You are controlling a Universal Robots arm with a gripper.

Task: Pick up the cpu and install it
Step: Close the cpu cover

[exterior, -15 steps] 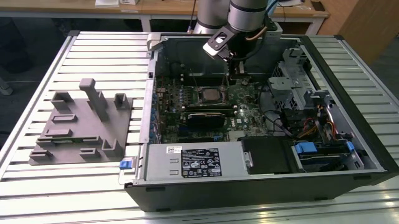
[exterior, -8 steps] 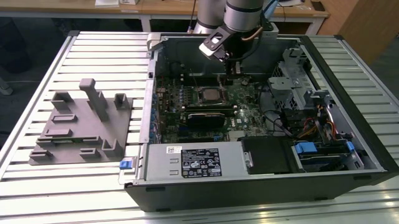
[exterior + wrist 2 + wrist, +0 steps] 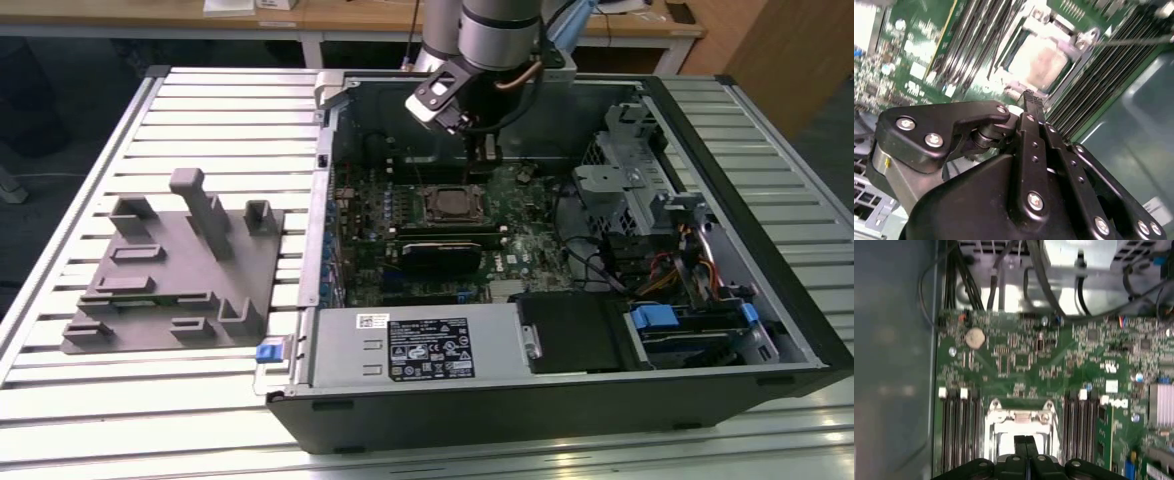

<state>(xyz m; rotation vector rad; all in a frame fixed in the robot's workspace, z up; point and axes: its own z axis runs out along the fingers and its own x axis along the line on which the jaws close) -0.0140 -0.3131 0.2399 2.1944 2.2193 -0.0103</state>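
The cpu (image 3: 449,204), a small square chip with a dull silver top, lies flat in the motherboard socket inside the open computer case (image 3: 747,160). In the second wrist view the cpu (image 3: 1041,62) sits inside the socket's metal frame, just beyond the fingertips. My gripper (image 3: 489,152) hangs above the board, a little behind the socket toward the case's rear wall. Both wrist views show the black fingers pressed together with nothing between them: gripper (image 3: 1029,96), gripper (image 3: 1025,441). In the first wrist view the socket frame (image 3: 1019,416) lies right past the fingertips.
Memory slots (image 3: 959,430) flank the socket on both sides. A black block (image 3: 441,255) sits in front of the socket, with a power supply (image 3: 420,345) at the case front and a metal drive cage (image 3: 627,180) with cables on the exterior view's right. A grey fixture (image 3: 174,265) stands on the table.
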